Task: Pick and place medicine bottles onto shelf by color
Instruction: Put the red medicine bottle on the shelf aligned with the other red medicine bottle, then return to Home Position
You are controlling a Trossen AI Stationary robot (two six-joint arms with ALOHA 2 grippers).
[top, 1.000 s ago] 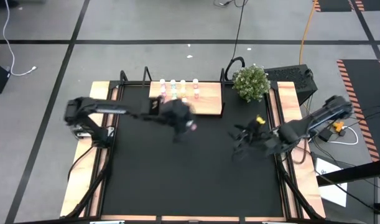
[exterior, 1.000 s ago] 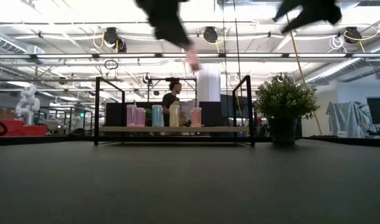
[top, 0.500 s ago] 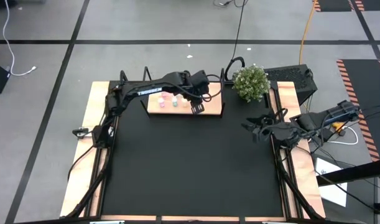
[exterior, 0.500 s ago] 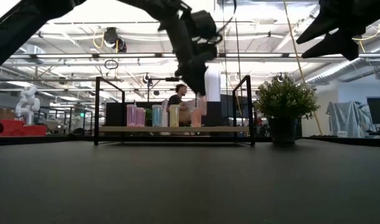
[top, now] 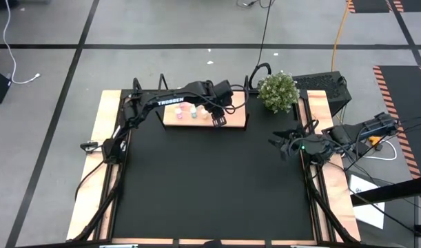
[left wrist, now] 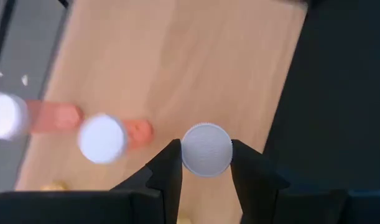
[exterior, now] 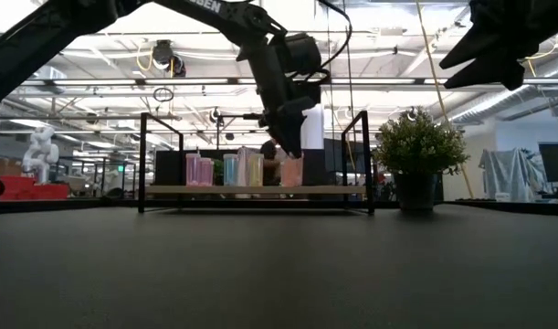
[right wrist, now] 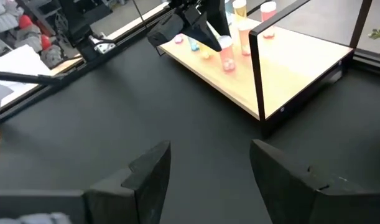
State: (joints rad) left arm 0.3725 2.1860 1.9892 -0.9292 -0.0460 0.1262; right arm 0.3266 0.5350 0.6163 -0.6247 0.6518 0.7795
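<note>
The shelf (top: pixel 232 118), a light-wood board with black end brackets, stands at the table's far edge. Several medicine bottles stand on it: pink (exterior: pixel 193 169), blue (exterior: pixel 230 170) and yellow (exterior: pixel 254 169). My left gripper (top: pixel 220 118) is over the board's right part, shut on a pink bottle (exterior: pixel 290 171) with a white cap. Other white caps (left wrist: pixel 102 138) show beside it in the left wrist view. My right gripper (top: pixel 284 144) hangs open near the table's right edge with nothing between its fingers (right wrist: pixel 149 173). My left gripper pinches the pink bottle by its white cap (left wrist: pixel 206 149) between its two fingers (left wrist: pixel 171 169), one on either side. The fingers come from above, slanting down toward the right. The bottle stays upright below them, its base (right wrist: pixel 227 68) at the board; whether it rests there I cannot tell.
A potted plant (top: pixel 278 90) stands at the far right, next to the shelf's right bracket (right wrist: pixel 258 68). The black tabletop (top: pixel 210 186) stretches in front of the shelf. A person sits in the room behind the shelf (exterior: pixel 269 163).
My left gripper has carried the pink bottle from above the table's middle toward the far edge and down over the shelf's right part, tipping more steeply downward. My right gripper has drawn back toward the table's right edge. In the last half second both have nearly kept still.
</note>
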